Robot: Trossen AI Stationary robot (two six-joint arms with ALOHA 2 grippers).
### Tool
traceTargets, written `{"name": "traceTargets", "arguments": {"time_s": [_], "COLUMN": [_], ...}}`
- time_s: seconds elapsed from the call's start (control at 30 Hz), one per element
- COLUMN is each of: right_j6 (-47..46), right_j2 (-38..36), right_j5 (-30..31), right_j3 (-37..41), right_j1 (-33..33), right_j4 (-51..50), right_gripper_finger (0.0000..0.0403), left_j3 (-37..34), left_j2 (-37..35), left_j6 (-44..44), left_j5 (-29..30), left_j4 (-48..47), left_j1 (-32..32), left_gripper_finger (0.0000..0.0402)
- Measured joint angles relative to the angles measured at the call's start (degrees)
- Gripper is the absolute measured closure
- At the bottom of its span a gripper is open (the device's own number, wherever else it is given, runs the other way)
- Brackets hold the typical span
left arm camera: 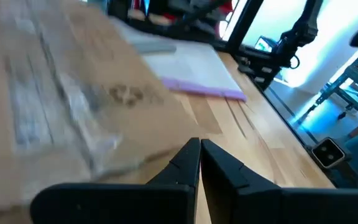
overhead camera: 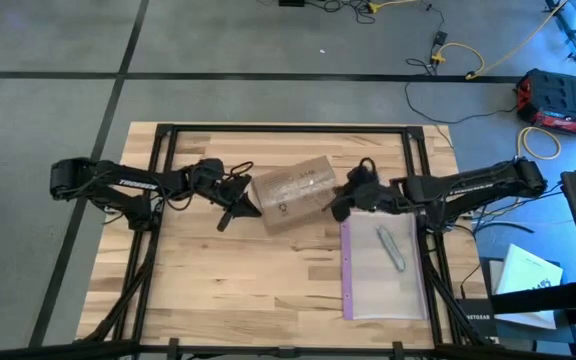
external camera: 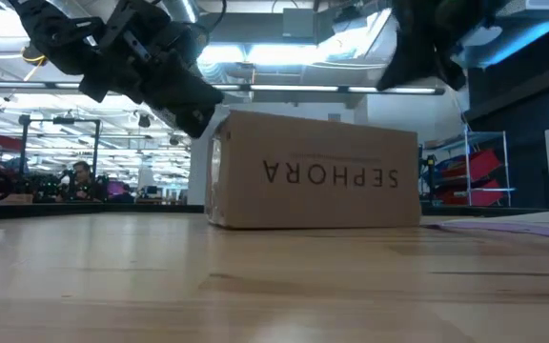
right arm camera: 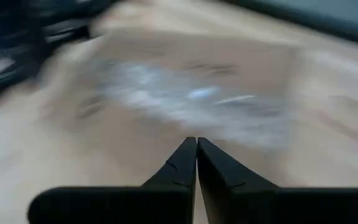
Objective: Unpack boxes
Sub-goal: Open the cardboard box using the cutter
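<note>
Flanking a single brown cardboard box from both sides, the two dark arms reached inward over a pale wooden desk. The box lay closed near the middle of the desk, toward its far edge, turned slightly askew, with clear tape along its top and the word SEPHORA printed upside down on the side facing the near edge. The left gripper hovered just beside the box's left end, clenched with its fingers pressed together and holding nothing. The right gripper sat just beside the box's right end, likewise clenched and empty. A clear plastic bag with a purple edge lay near the desk's right edge, a small grey tool resting on it. To open the box well, it seemed best for one gripper to steady the box while the other worked at the taped seam, pressing gently so the box did not slide.
</note>
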State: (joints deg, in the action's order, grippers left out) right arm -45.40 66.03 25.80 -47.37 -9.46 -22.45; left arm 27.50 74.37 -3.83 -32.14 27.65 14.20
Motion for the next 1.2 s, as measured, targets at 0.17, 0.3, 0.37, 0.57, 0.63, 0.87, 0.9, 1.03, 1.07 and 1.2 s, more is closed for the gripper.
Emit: {"name": "traceTargets", "arguments": {"time_s": [0.17,0.3,0.37,0.57,0.63,0.87,0.9,1.03,1.07,1.2], "right_j6": [3.0,0.8,0.2,-11.9,-15.0,-21.3,-21.7,-21.8,-21.8,-21.8], "right_j2": [1.8,5.4,7.3,13.2,16.1,25.9,26.9,28.5,28.5,27.7], "right_j5": [-11.7,-11.0,-8.5,10.4,13.3,17.8,19.4,25.5,26.3,28.7], "right_j3": [0.0,0.0,0.0,0.1,0.1,0.1,0.2,0.2,0.2,0.2], "right_j1": [-7.4,-15.1,-17.7,-19.0,-19.0,-19.1,-19.0,-17.5,-16.9,-14.3], "right_j4": [5.1,5.3,5.7,1.2,1.5,2.9,2.8,1.9,1.1,-1.7], "right_gripper_finger": [0.0402,0.0403,0.0403,0.0403,0.0403,0.0403,0.0403,0.0403,0.0403,0.0403], "left_j3": [3.4,8.3,12.1,23.0,24.4,24.7,24.7,24.7,24.7,24.7], "left_j2": [0.0,0.0,0.5,12.9,17.2,22.6,22.6,22.5,22.5,22.5], "left_j6": [-2.7,-1.4,2.5,17.7,21.7,24.5,25.0,26.9,27.4,30.9], "left_j5": [-3.7,-8.3,-8.5,-5.6,-6.7,-15.4,-15.5,-18.4,-19.3,-21.2], "left_j4": [0.2,-1.0,-5.1,-28.9,-31.6,-33.7,-34.4,-40.7,-42.4,-50.3], "left_j1": [7.1,12.9,15.9,24.1,25.8,24.7,23.9,19.6,18.2,12.5], "left_gripper_finger": [0.0401,0.0401,0.0401,0.0401,0.0402,0.0401,0.0402,0.0402,0.0402,0.0402]}}
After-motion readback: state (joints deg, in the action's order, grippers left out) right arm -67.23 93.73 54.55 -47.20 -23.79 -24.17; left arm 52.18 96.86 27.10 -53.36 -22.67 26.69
